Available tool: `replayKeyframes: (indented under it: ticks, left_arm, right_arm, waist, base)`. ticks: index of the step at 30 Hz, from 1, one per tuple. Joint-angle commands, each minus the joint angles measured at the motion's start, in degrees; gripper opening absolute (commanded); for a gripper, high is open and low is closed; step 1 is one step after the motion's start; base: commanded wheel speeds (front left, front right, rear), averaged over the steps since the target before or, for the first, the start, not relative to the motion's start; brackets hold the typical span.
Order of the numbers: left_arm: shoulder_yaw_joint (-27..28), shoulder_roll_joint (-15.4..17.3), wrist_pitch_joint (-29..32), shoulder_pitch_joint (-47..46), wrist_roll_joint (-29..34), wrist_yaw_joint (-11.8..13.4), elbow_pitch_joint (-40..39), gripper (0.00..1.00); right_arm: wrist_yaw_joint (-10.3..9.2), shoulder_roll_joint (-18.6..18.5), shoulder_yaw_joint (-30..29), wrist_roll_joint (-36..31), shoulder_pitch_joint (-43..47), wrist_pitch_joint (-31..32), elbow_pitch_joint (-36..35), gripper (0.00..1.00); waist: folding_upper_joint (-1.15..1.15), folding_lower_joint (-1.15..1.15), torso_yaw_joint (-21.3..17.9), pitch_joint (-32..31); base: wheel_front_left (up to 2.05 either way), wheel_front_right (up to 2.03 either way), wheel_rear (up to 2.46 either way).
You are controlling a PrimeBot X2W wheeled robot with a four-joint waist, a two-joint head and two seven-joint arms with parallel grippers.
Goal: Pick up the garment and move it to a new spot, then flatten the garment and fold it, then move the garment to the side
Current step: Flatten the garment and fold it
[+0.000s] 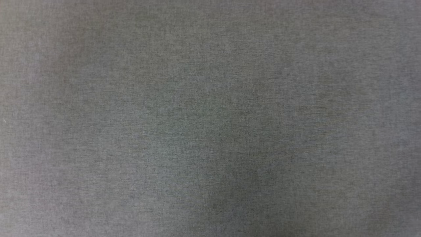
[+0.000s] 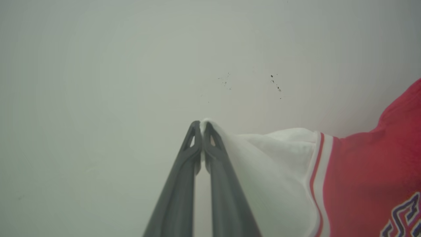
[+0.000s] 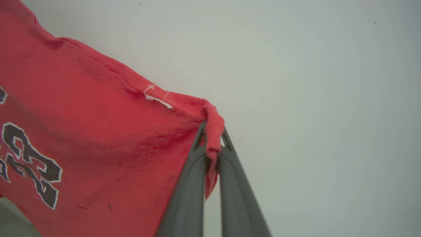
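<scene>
Two grippers pinch the garment [image 3: 98,131]: left gripper [image 2: 201,126] its white sleeve [image 2: 276,158], right gripper [image 3: 213,138] a red edge [image 3: 214,126]

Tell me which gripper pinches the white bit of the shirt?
The left gripper: its dark fingers pinch the white sleeve of the red jersey T-shirt. The right gripper holds red cloth.

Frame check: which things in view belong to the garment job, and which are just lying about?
Job: garment, pinched at a white sleeve by the left gripper and at a red edge by the right gripper.
Just there: grey surface; pale surface with dark specks.
</scene>
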Motion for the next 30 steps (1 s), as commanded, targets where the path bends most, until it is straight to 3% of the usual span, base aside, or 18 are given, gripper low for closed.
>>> replayKeyframes:
  ticks: [1,6,14,20,30]
  left_arm:
    - [0.12,-0.03,-0.53,-0.91,-0.02,-0.23,1.14,0.0]
    - [-1.65,-1.58,-2.62,1.73,-0.47,-2.75,7.13,0.0]
    - [-3.44,-1.43,-5.75,13.82,-2.02,-4.0,9.18,0.0]
    - [-3.46,0.34,-6.9,29.3,-4.11,-1.94,3.05,0.0]
    - [-4.76,3.77,-7.18,58.6,-7.88,5.66,-11.84,0.0]
  right_arm:
    - [-0.06,0.61,0.84,0.46,-0.59,-0.74,1.06,0.0]
    - [-0.06,1.3,6.01,4.6,0.78,-4.39,5.44,0.0]
    - [-0.06,-0.14,13.04,10.78,11.34,-9.23,6.75,0.0]
    - [-0.06,-0.16,17.19,14.05,21.69,-12.94,6.98,0.0]
    - [-0.06,-1.69,21.95,17.8,41.16,-17.5,2.97,0.0]
  waist:
    - [0.0,-0.01,0.38,0.57]
    - [0.0,-0.01,1.59,3.09]
    - [0.0,-0.01,2.2,3.56]
    - [0.0,-0.01,2.44,0.12]
    - [0.0,-0.01,2.75,-9.55]
  base:
    - [0.0,0.0,0.0]
    - [0.0,0.0,0.0]
    - [0.0,0.0,0.0]
    - [0.0,0.0,0.0]
    - [0.0,0.0,0.0]
